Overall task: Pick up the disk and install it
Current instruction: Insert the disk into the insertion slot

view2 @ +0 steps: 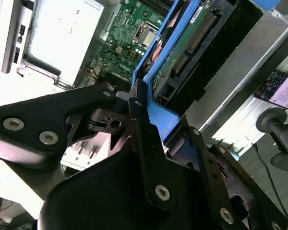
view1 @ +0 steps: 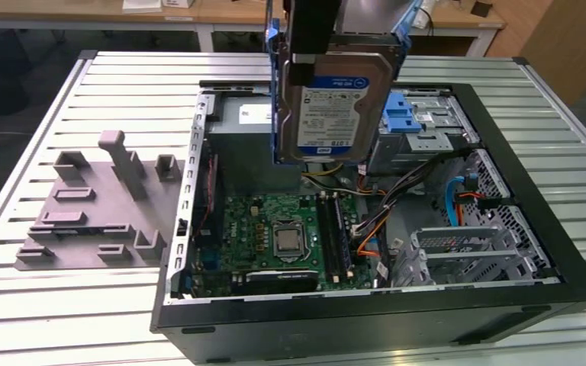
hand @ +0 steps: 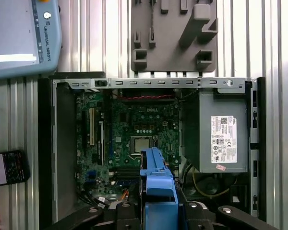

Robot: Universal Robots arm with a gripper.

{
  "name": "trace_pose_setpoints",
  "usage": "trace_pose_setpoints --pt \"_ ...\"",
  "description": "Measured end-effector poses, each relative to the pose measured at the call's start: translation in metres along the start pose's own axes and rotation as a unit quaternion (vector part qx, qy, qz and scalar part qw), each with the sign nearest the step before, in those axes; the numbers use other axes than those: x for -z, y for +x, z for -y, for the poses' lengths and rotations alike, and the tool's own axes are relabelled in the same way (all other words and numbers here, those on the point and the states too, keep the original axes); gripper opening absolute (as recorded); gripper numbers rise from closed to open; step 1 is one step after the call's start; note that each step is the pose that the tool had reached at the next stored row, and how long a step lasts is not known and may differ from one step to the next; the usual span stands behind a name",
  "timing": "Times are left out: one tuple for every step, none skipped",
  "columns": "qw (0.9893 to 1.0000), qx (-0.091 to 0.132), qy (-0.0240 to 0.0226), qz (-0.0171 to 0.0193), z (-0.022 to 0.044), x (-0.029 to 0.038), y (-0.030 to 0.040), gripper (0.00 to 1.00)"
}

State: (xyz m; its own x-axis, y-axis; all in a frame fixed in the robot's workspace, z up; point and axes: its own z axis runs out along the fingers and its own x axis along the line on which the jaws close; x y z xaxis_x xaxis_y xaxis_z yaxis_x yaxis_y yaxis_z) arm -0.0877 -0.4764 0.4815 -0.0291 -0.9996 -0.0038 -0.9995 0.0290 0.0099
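Exterior view: end effector [view1: 313,49] clamped on upright disk [view1: 336,107] above open computer case [view1: 532,191]; misalignment could snag loose cables [view1: 410,183] or strike drive bay [view1: 426,122].

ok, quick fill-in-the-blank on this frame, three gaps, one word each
1. The disk hangs in the pincer, framed by a ____ caddy.
2. Below it lies the open computer case, its motherboard coloured ____.
3. The grey fixture plate sits on the slatted table at the exterior view's ____ of the case.
Missing words: blue; green; left.
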Motion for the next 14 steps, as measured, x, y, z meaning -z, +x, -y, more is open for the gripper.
trace_pose_setpoints --pt "1.0000 0.000 -0.0001 0.0002 0.0013 -0.0002 0.0017 0.36" --pt "1.0000 0.000 -0.0003 0.0003 0.0030 -0.0002 0.0030 0.36" --pt "1.0000 0.000 -0.0006 0.0004 0.0051 -0.0002 0.0040 0.36" --pt "1.0000 0.000 -0.0008 0.0006 0.0073 -0.0004 0.0050 0.36" --pt "1.0000 0.000 -0.0012 0.0008 0.0095 -0.0004 0.0060 0.36" --pt "1.0000 0.000 -0.0015 0.0010 0.0118 -0.0005 0.0070 0.36" --pt "1.0000 0.000 -0.0018 0.0013 0.0137 -0.0006 0.0082 0.36" --pt "1.0000 0.000 -0.0020 0.0015 0.0151 -0.0007 0.0098 0.36" --pt "1.0000 0.000 -0.0021 0.0017 0.0160 -0.0008 0.0118 0.36" --pt "1.0000 0.000 -0.0021 0.0018 0.0166 -0.0011 0.0143 0.36" --pt "1.0000 0.000 -0.0021 0.0019 0.0170 -0.0013 0.0173 0.36" --pt "1.0000 0.000 -0.0021 0.0019 0.0173 -0.0014 0.0205 0.36" --pt "1.0000 0.000 -0.0021 0.0019 0.0176 -0.0015 0.0240 0.36" --pt "1.0000 0.000 -0.0021 0.0019 0.0178 -0.0017 0.0273 0.36"
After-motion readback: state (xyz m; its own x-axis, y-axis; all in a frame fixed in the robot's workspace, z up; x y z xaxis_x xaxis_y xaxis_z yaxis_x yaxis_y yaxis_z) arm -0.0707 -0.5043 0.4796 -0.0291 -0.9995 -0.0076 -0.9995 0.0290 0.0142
